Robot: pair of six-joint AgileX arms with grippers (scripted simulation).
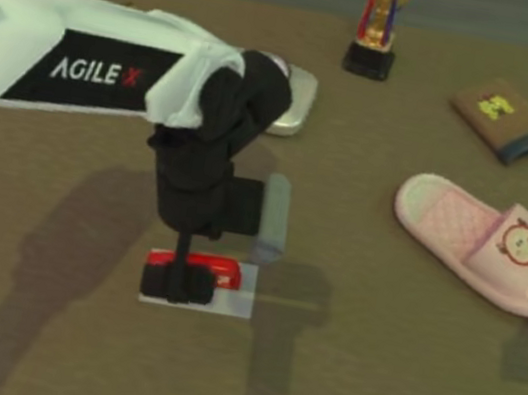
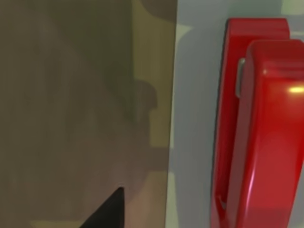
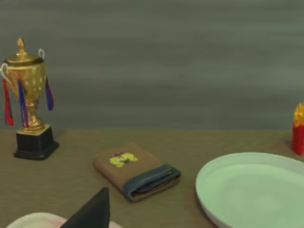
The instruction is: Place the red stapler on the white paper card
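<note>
Simulated tabletop (image 1: 395, 382) — household clutter: trophy (image 1: 378, 24), slipper (image 1: 484, 245), wallet (image 1: 505, 118).

Brown table (image 1: 395, 382), card (image 1: 237, 299), slipper (image 1: 484, 245), trophy (image 1: 377, 24) (gold), wallet (image 1: 505, 118)

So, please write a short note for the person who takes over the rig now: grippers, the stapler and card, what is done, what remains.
Left gripper: low over the red stapler, fingers around it; whether it still grips cannot be told.
Right arm: not seen in the top view; parked.
The stapler lies on the white paper card, as the left wrist view also shows.
Done: stapler on the card.
Left: probably only to release, if not yet done, and lift the arm clear.
</note>
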